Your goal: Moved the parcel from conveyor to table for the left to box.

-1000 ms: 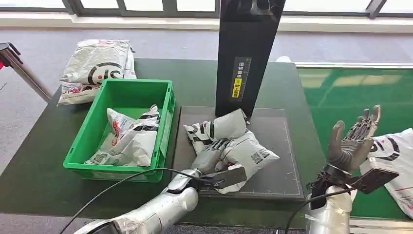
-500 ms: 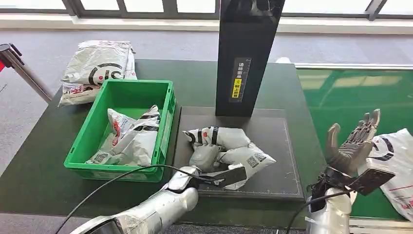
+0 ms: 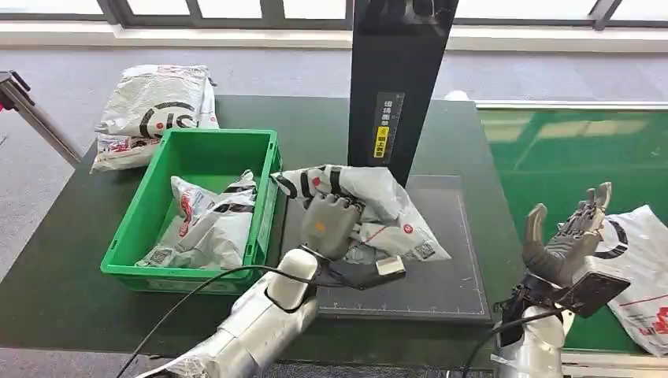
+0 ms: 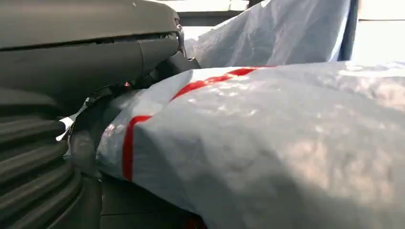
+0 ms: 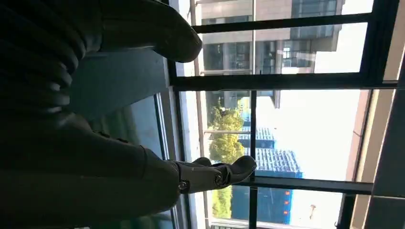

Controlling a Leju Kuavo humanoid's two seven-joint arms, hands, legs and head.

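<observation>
Tabletop [image 3: 71,268]: dark green, matte, carrying a flat black mat [image 3: 441,276].
Crate [image 3: 150,211]: green rigid plastic, open-topped, lying just left of the mat and holding crinkled bags.
Parcel [image 3: 370,206]: soft white plastic mailer with black and red print, its long axis running left to right, one end reaching over the crate's right wall.
Left hand [image 3: 331,227]: gripping the parcel from its near side.
Right hand [image 3: 569,235]: standing well apart, fingers spread, holding nothing.

Daylight from windows [image 3: 236,9] behind — head view bright, sharp; left wrist view soft, close; right wrist view backlit — hand [image 5: 95,143] silhouetted, sky overexposed.
</observation>
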